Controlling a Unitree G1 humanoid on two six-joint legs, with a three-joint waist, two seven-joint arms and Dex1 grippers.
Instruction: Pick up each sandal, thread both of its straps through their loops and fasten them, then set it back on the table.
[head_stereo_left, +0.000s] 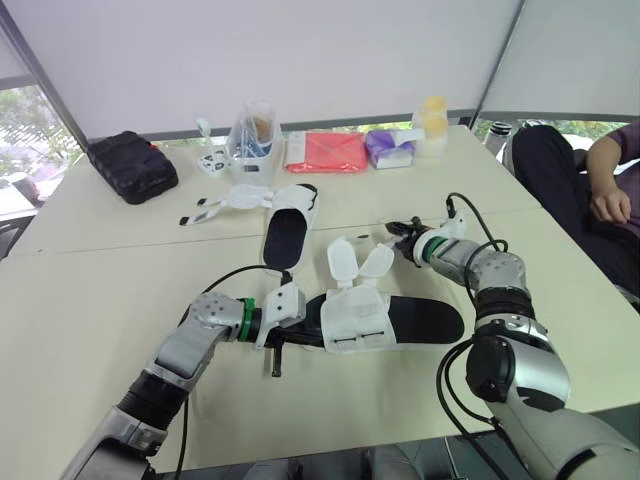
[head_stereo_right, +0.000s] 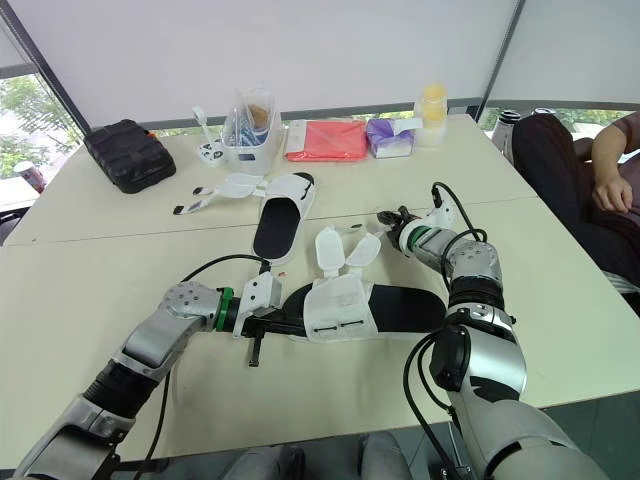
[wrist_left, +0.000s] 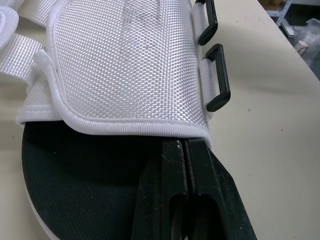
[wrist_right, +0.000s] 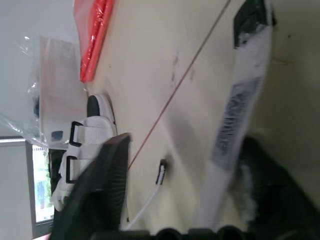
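**A:** Where is the near sandal (head_stereo_left: 355, 318)?

**B:** It lies flat on the table (head_stereo_left: 100, 300), mid-table, with both straps hanging unfastened. The second sandal (head_stereo_left: 288, 230) lies at its 11 o'clock, also undone.

**A:** And the left gripper (wrist_left: 183, 145)?

**B:** It is at the sandal's 9 o'clock end. Its fingers are pressed together over the black insole, and the tips touch the hem of the white upper. The two black loops (wrist_left: 220, 75) sit just beside them.

**A:** The right gripper (head_stereo_left: 397, 243)?

**B:** It is at the sandal's 1 o'clock with its fingers spread, and one white strap (wrist_right: 235, 110) runs between them.

**A:** Anything else?

**B:** A person (head_stereo_left: 600, 190) is seated past the table's 2 o'clock corner.
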